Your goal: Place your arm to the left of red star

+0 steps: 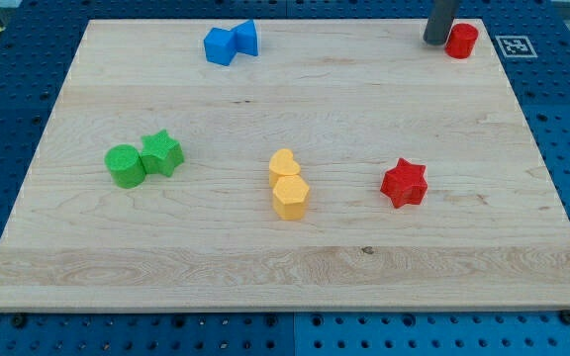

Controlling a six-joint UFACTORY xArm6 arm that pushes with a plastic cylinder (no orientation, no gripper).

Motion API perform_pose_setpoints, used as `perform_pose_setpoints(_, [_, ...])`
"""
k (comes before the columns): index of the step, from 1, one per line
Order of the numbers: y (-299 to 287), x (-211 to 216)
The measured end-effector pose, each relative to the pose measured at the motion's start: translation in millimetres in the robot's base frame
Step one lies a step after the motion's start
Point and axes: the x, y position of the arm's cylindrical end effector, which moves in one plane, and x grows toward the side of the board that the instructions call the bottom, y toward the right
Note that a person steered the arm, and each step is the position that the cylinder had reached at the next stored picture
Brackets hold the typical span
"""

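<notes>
1. Red star point(404, 183) sits on the wooden board point(265, 262), right of centre and in the lower half of the view, well apart from every other block.
2. My tip point(435, 41) is at the view's top right, just beside the red cylinder point(461, 41), on its left. No pincer is fitted; the arm ends in a plain rod, so there is nothing to open or close.
3. Target spot, as I judge it: the bare wood just left of the star, between it and the yellow hexagon point(290, 197) and yellow heart point(283, 163).
4. Suggested path: travel toward the view's bottom and slightly left, staying left of the star throughout, so that the rod never nudges it.
5. Risk: overshooting left into the yellow pair, or clipping the star's points on arrival.
</notes>
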Motion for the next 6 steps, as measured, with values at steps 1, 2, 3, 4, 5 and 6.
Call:
perform_pose_setpoints(1, [0.0, -4.1])
perform_pose_setpoints(2, [-7.8, 9.9])
perform_pose_setpoints(3, [-26.3, 56.6])
perform_pose_setpoints(4, [-47.8, 103.7])
perform_pose_setpoints(5, [-79.9, 117.2])
perform_pose_setpoints(6, [-116.9, 117.5])
